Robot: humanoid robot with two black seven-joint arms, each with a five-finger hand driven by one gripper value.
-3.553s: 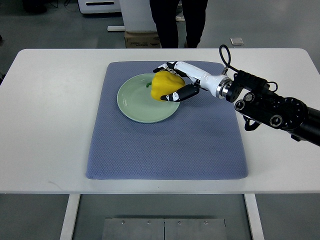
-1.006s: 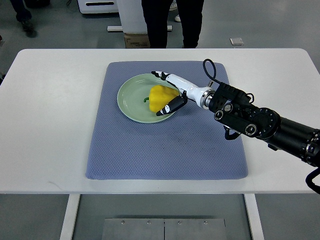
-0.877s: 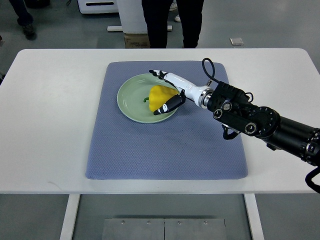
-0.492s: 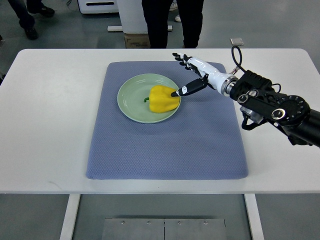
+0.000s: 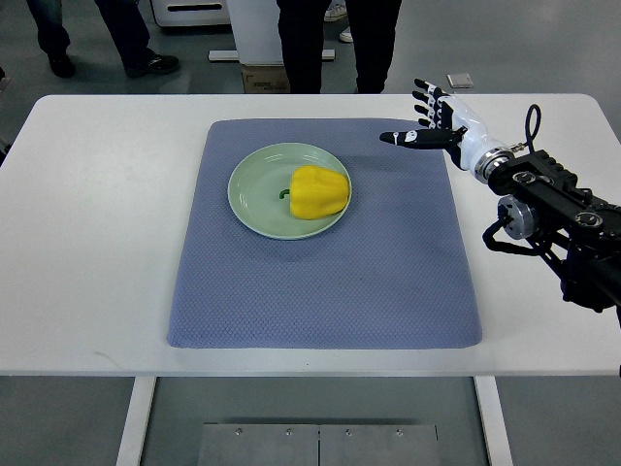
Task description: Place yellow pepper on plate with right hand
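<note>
The right hand [image 5: 432, 121] had let go and pulled back toward two o'clock, fingers spread wide and holding nothing, well apart from the yellow pepper [image 5: 317, 192]. The pepper lay on the plate [image 5: 254, 199], right of centre, so the placing looked complete.
</note>
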